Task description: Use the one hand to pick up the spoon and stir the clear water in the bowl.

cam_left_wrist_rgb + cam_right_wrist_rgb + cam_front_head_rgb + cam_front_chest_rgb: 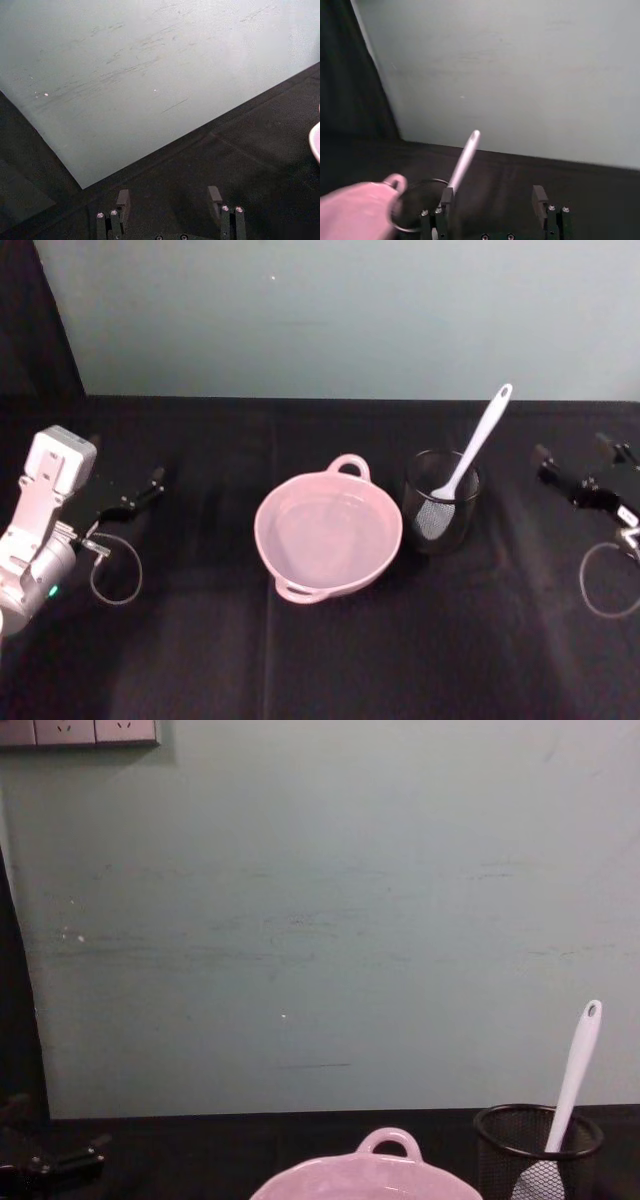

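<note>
Spoon (481, 439) propped in mesh cup (412, 502) beside bowl (262, 530).
Left gripper (169, 192) and right gripper (491, 192) were held released at either side.

White spoon (472, 452) tilted in mesh cup (463, 526) beside pink bowl (261, 532)

No readable text, label, brand, number or sign is showing in any of the views
</note>
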Available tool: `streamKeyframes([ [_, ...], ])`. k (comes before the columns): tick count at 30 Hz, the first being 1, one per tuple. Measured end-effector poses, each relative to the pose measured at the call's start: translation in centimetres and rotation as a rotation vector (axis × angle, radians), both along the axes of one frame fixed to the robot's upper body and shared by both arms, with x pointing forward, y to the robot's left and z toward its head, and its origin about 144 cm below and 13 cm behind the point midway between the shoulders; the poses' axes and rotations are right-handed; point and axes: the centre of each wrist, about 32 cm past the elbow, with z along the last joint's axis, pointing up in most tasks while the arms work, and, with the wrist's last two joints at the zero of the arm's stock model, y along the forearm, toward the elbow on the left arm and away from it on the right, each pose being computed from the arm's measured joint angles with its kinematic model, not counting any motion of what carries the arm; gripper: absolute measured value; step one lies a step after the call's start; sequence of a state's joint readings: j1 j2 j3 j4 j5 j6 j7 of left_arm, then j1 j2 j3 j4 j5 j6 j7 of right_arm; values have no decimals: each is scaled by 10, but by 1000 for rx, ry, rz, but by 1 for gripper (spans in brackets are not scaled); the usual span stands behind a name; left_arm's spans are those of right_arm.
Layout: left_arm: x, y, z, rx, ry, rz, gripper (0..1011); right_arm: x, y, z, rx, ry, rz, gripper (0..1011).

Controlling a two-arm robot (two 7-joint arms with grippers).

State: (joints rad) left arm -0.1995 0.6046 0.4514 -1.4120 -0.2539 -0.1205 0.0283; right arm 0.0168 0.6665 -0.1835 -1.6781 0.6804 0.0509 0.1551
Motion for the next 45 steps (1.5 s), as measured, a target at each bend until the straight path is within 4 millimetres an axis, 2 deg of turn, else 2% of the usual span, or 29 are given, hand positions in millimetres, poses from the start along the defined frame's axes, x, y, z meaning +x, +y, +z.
streamKeyframes([
  [4, 0, 0, 0, 0, 0, 0, 1011, 3, 1, 7, 154, 74, 39, 1000],
  [10, 0, 0, 0, 0, 0, 0, 1011, 23, 8, 8, 386, 195, 79, 1000],
  [14, 0, 0, 0, 0, 0, 0, 1011, 34, 13, 6, 450, 232, 92, 1002],
  [33, 0, 0, 0, 0, 0, 0, 1011, 81, 30, -7, 426, 238, 146, 1002],
  [45, 0, 0, 0, 0, 0, 0, 1011, 81, 30, -7, 425, 234, 147, 979],
])
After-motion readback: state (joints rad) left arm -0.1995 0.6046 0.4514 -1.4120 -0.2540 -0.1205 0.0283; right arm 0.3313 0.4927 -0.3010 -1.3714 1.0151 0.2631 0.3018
